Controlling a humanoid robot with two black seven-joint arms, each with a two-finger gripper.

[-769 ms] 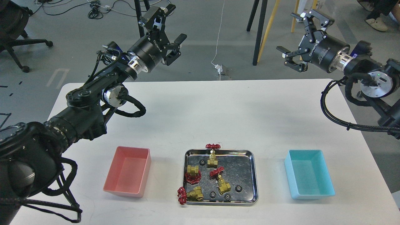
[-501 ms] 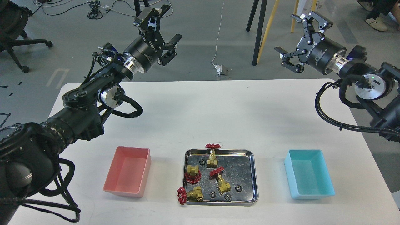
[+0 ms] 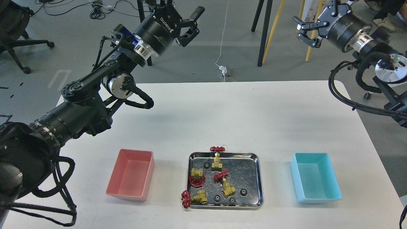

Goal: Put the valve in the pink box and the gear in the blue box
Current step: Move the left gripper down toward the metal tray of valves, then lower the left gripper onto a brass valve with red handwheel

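Several brass valves with red handwheels lie on a steel tray (image 3: 258, 178) near the table's front: one at the back (image 3: 217, 160), one at the left (image 3: 197, 177), one in the middle (image 3: 226, 186), and one at the front-left rim (image 3: 196, 197). Small black gears (image 3: 243, 191) lie among them. The pink box (image 3: 131, 178) stands empty left of the tray. The blue box (image 3: 314, 181) stands empty to its right. My left gripper (image 3: 182, 12) is open and empty, high above the table's far left. My right gripper (image 3: 313, 20) is open and empty, high at the far right.
The white table (image 3: 222, 117) stretches behind the tray and boxes. My left arm (image 3: 86, 111) hangs over its left side. Cables of my right arm (image 3: 349, 101) hang over its right edge. Stand legs (image 3: 264, 31) and an office chair (image 3: 16, 31) are on the floor beyond.
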